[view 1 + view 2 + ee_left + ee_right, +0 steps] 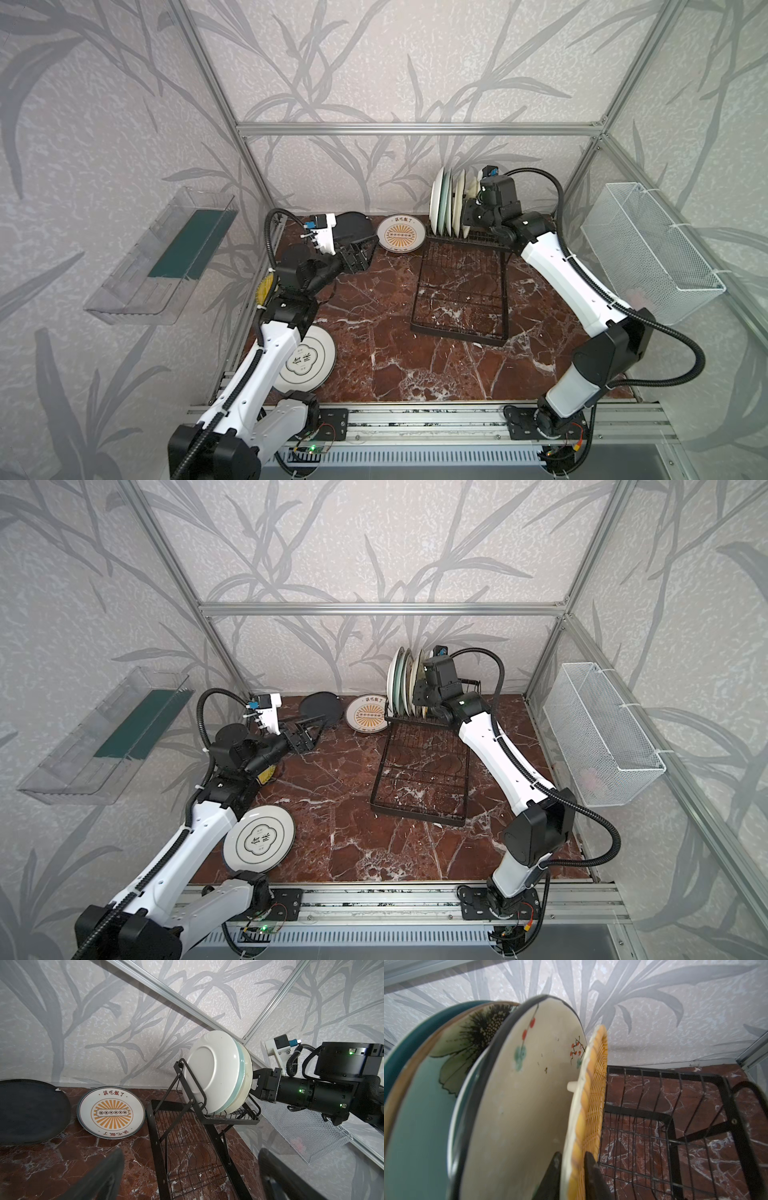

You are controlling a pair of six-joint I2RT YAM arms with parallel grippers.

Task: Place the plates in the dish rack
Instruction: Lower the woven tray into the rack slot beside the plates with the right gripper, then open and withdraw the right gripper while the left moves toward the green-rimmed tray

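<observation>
Marble bench (374, 340), far edge: right end effector (572, 1155) straddles woven plate (593, 1084) in dish rack (643, 1111), grip unclear; should free it fully, then retreat straight; left end effector (365, 254) agape.

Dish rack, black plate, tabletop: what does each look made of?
Dish rack: thin black wire and flat bars, probably coated metal, matte. Black plate: likely ceramic with a matte glaze; a pale nick at its rim hints at a lighter body. Tabletop: red-brown with white veins, glossy; marble or a marble-look surface, can't tell which.
</observation>
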